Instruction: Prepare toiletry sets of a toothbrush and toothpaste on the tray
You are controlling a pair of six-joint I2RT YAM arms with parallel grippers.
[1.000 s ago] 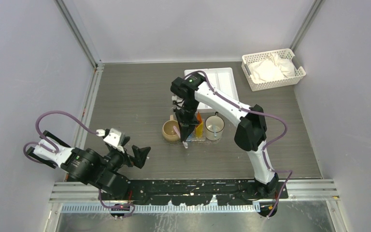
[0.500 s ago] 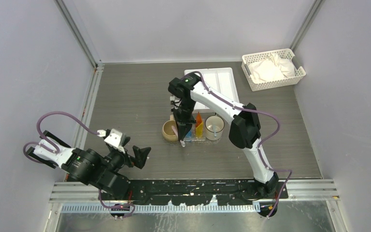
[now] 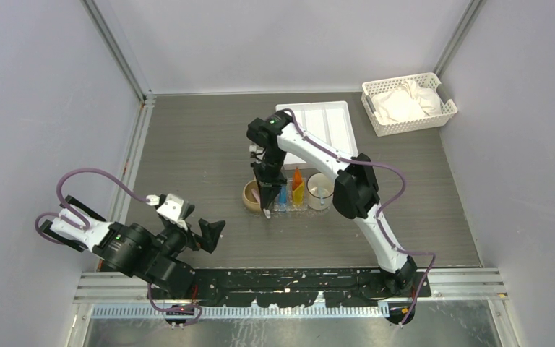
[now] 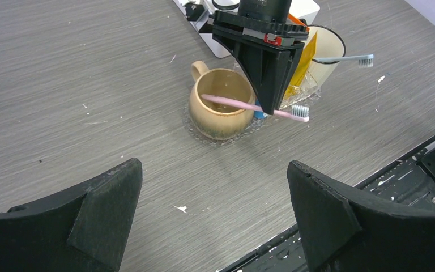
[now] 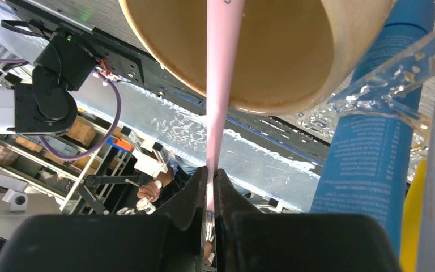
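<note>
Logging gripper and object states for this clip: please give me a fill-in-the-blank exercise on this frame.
1. The right gripper is shut on the ___ toothbrush.
2. That toothbrush's handle end lies inside the ___ mug.
3. The left gripper has its jaws ___, holding nothing.
4. On the tray, beside the blue toothpaste stands an ___ one.

Missing words: pink; tan; open; orange.

R hand (image 5: 210,177) pinches pink toothbrush (image 5: 221,85), handle over tan mug (image 5: 277,51); blue toothpaste (image 5: 368,147) beside.
</note>
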